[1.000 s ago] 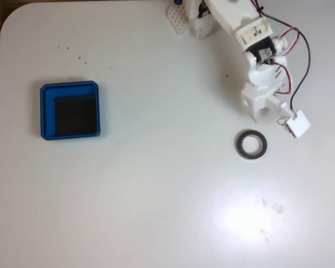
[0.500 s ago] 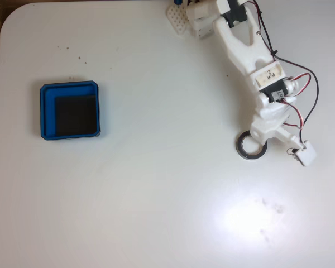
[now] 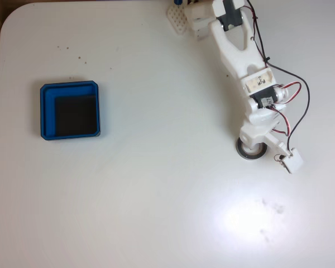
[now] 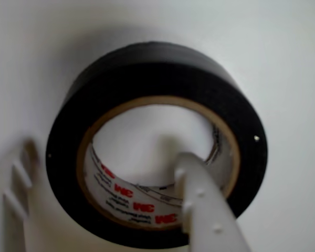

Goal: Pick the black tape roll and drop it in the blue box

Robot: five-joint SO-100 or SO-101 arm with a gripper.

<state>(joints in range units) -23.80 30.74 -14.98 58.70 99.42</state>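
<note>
Tape roll (image 4: 156,142) flat near table (image 3: 128,195) right edge, well apart from blue box (image 3: 70,110) near left edge. Gripper (image 4: 100,194) spread wide, straddling wall: one finger (image 4: 202,205) inside hole, other outside. Risk: thin wall slipping on closing, roll tipping or dropping short of box.

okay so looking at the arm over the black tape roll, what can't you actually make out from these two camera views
- Fixed view: most of the black tape roll is covered by the arm.
- Wrist view: the gripper is blurred, cut off by the bottom edge; grip unclear.
- Fixed view: the blue box floor looks plain black; small contents would not show.
</note>
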